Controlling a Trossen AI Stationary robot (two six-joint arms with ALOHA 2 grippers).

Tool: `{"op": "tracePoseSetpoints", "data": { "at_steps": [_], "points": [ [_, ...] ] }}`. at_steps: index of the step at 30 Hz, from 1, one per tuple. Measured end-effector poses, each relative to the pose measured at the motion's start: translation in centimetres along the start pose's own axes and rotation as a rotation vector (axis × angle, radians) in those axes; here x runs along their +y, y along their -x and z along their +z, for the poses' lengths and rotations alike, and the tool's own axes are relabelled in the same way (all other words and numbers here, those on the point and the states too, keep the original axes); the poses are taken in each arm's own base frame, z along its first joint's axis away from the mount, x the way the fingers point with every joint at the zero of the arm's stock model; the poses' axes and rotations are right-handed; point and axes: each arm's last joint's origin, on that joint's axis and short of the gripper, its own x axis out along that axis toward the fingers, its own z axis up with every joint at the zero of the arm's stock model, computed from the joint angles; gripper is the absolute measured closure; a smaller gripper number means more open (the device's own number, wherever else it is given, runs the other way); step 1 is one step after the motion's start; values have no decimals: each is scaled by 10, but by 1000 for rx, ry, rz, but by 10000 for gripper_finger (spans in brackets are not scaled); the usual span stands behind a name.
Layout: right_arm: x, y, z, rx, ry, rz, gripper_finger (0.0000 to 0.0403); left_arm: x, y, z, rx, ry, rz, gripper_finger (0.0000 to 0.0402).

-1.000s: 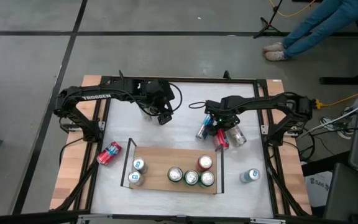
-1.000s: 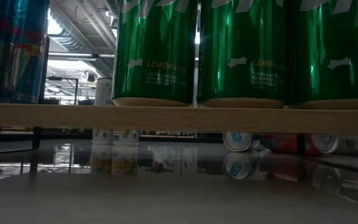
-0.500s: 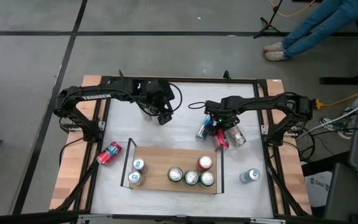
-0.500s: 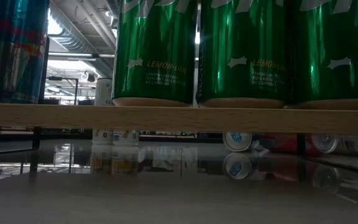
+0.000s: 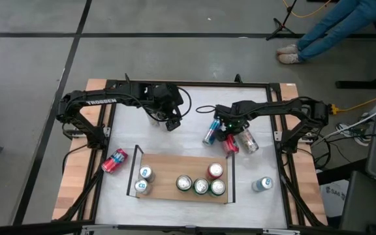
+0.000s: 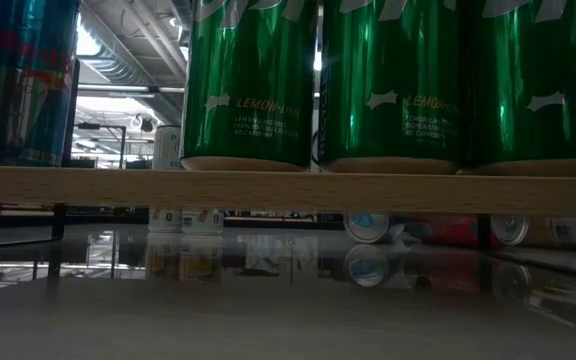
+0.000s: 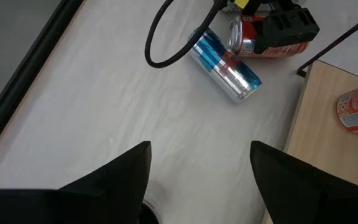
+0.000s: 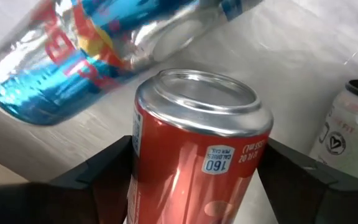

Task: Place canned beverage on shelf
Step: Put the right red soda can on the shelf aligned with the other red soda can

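Red can gripped and shifted; blue can nudged aside.
The counter [image 5: 175, 134] has open room behind the shelf [image 5: 168, 166], whose right half holds four cans; its middle is free, with rails at both short ends. The right claw [image 5: 230, 140], jaws wide around the red can [image 8: 194, 155], has moved slightly back from the shelf, and the blue can [image 5: 210, 132] has rolled leftward. Placement remains undone. The left claw [image 5: 170, 121] waits rear-left, parted and empty.
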Motion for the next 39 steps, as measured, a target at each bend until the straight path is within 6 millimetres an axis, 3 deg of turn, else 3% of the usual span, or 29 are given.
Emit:
{"op": "tracePoseSetpoints", "data": {
  "at_steps": [19, 27, 39],
  "points": [
    [3, 0, 4, -54, 110, 22, 111, 0, 0, 0, 0, 0, 0, 137],
    [3, 0, 3, 4, 111, 76, 111, 0, 0, 1, -9, 0, 14, 137],
    [-24, 8, 27, 65, -6, 220, 111, 0, 0, 6, -62, -99, 36, 137]
  ]
}}
